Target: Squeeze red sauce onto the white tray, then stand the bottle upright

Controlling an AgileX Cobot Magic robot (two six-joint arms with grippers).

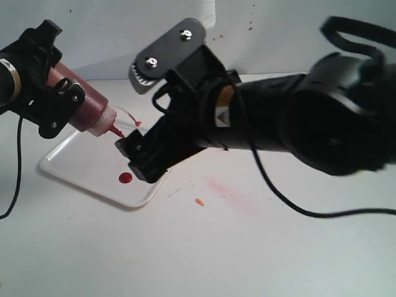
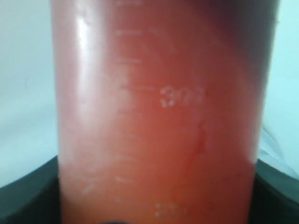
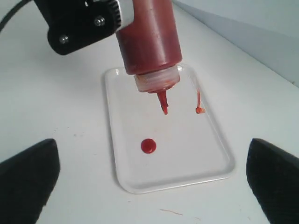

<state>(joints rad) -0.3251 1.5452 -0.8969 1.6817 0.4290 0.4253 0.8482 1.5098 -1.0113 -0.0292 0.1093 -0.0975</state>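
— While we begin at the left hand (image 1: 57, 86), how does it stand?

— Clenched on the translucent red-tinted plastic squeeze bottle (image 3: 149, 39), with its black jaws round the cylinder's body near the base. The left wrist view is filled by the bottle's red wall and its raised measuring marks.

— And how is the bottle held?

— Tilted in the air, with the pointed red nozzle (image 3: 162, 101) aimed down over the flat white rectangular plastic tray (image 3: 187, 154). The tip hangs clear of the tray's floor. A small cap (image 3: 199, 110) dangles beside the nozzle on a thin clear tether, red-stained.

— Where is the sauce?

— A small round glossy blob of dark-red sauce (image 3: 148, 146) lies on the tray's floor, near the nozzle tip but apart from it.

— And the other arm?

— The right hand (image 1: 141, 162) is released. Its dark fingers (image 3: 28, 182) are spread wide, grasping nothing. In the exterior view it hangs in the air, appearing over the tray's right edge, just beside the blob. It hangs well clear of the rim.

— What lies beyond that?

— The tray rests on the white desk (image 1: 247, 253). A faint pinkish smear (image 1: 226, 189) and a small orange crumb (image 1: 199, 202) lie to the right of the tray, and a black cable (image 1: 297, 209) droops under the right arm.
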